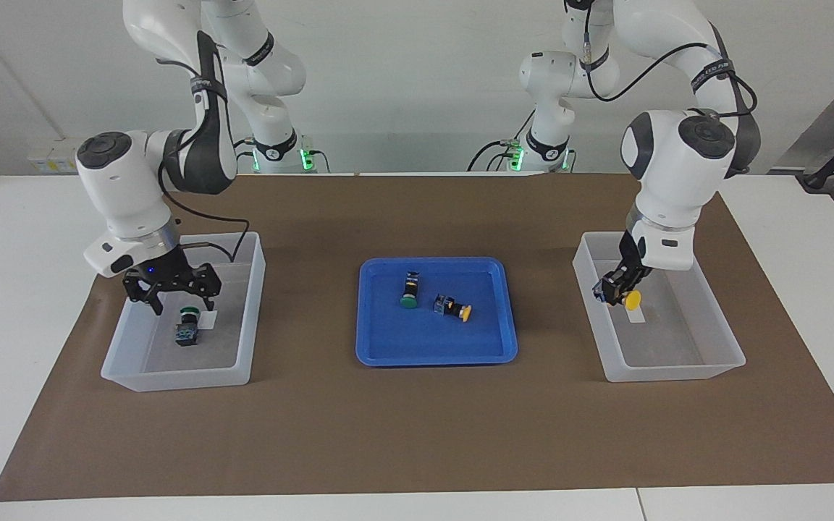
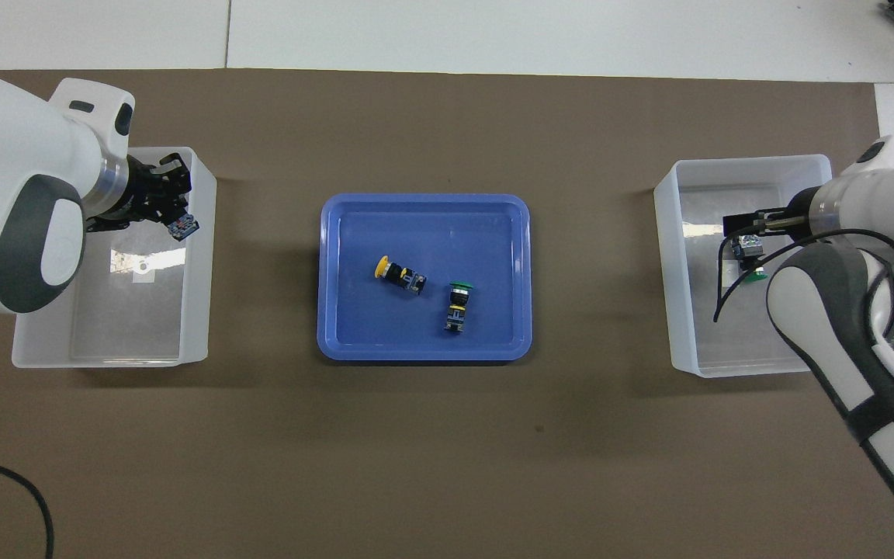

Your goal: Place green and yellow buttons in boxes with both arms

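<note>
Green button (image 1: 186, 327) in box (image 1: 243, 362), just below spread right pincer (image 1: 172, 295)

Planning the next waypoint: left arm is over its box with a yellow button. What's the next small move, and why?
Probably lower a little and open. The left gripper is shut on the yellow button, held above the box floor rather than resting on it. The right gripper is open above the green button lying in its own box.

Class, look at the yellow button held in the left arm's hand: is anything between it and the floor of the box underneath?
Nothing visible. The left hand holds the yellow button over the box; below it lies only the box's floor and its small white label.
</note>
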{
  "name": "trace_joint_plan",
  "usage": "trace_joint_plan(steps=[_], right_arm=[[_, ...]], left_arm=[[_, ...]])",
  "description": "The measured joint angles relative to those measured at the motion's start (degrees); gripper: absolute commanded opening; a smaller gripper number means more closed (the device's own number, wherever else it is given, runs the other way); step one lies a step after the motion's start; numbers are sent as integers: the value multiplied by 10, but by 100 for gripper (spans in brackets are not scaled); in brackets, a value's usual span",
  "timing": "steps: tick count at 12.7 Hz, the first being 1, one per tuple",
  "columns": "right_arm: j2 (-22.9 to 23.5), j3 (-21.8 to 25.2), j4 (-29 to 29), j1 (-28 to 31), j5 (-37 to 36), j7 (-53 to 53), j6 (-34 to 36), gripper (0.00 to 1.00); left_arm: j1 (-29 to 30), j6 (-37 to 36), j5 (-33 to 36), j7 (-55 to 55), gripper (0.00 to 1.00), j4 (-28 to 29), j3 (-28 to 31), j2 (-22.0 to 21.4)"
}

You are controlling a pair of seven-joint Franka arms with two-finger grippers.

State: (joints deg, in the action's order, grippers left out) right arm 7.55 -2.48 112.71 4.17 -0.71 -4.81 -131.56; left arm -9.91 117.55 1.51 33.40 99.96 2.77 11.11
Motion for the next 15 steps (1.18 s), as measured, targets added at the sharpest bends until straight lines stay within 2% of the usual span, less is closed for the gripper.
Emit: trace_joint_plan(steps=[2, 5, 9, 12, 15], right_arm=[[-11, -2, -15, -57, 0, 82, 33, 100], [-7, -3, -20, -147, 0, 220, 35, 100], [34, -5, -41, -271, -1, 381, 31, 100], [70, -5, -63, -314, -8, 421, 29, 100], [102, -4, -67, -333, -15, 436, 0, 100]], left_arm=[[31, 0, -1, -85, 0, 0, 0, 0], [73, 6, -10, -198, 0, 0, 1, 0], [94, 46, -11, -257, 0, 29, -1, -1], [93, 125, -11, -258, 0, 97, -7, -9], [87, 171, -11, -258, 0, 141, -9, -14]])
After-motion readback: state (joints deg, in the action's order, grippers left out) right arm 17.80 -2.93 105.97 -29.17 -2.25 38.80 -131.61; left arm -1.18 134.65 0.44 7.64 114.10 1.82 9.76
